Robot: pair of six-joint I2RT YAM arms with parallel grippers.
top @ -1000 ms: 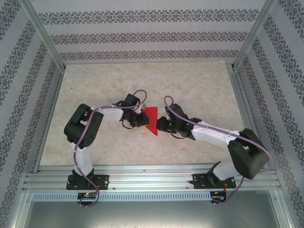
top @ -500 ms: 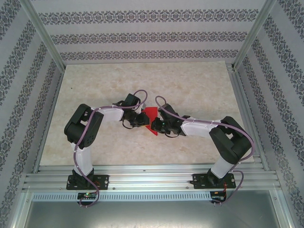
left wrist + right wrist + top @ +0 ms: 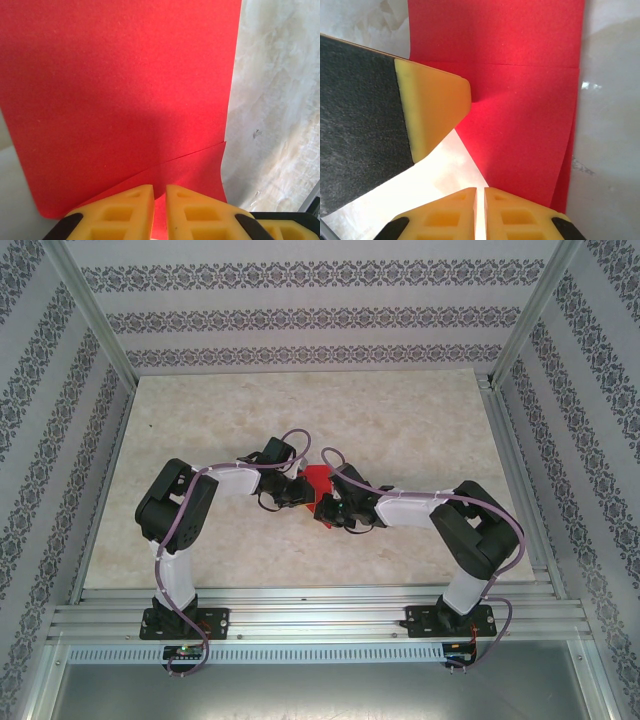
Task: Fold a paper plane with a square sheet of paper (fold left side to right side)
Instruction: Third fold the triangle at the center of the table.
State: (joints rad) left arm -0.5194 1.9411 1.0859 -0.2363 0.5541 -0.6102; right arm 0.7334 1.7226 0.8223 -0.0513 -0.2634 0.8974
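The right gripper (image 3: 480, 192) has swept in across the marbled table (image 3: 400, 420) within the last second. It now sits against the square sheet of paper (image 3: 318, 478) at mid-table, likely to press a fold. Its jaws are together, with nothing seen between them. Opposite, the left gripper (image 3: 159, 192) pinches the sheet's edge, nearly closed on a sliver of red. The paper is matte and thin, layered with crisp straight creases.

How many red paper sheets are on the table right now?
1. The red sheet, partly folded, lies at the middle of the table, between the left claw and the right claw. Another sheet hidden beneath it cannot be ruled out.
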